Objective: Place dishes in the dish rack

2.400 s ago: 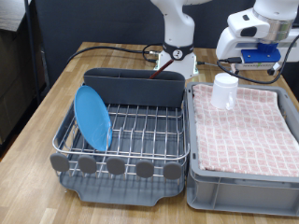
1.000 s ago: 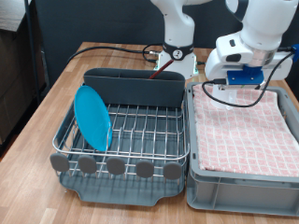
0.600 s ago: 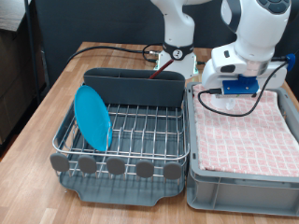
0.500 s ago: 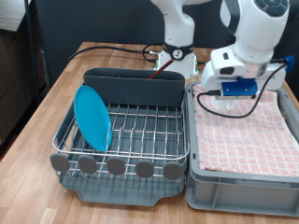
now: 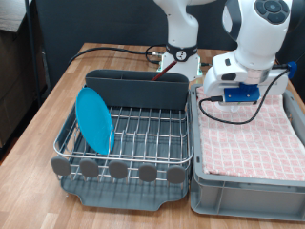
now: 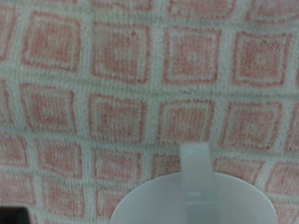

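The blue plate stands on edge in the wire dish rack, at the exterior view's left. The white mug stands on the pink checked cloth; the wrist view shows its rim and handle close below the hand. In the exterior view my gripper hangs low over the far left corner of the cloth and hides the mug. A dark fingertip shows at the wrist view's lower left corner. The wooden spoon's handle sticks out of the utensil bin.
The tall grey utensil bin lines the rack's far side. The grey crate with the cloth sits right of the rack. The robot base and cables lie behind on the wooden table.
My arm has come down and to the exterior view's left over the mug. The mug showed earlier on the cloth and is now hidden behind the hand. The plate has not moved.
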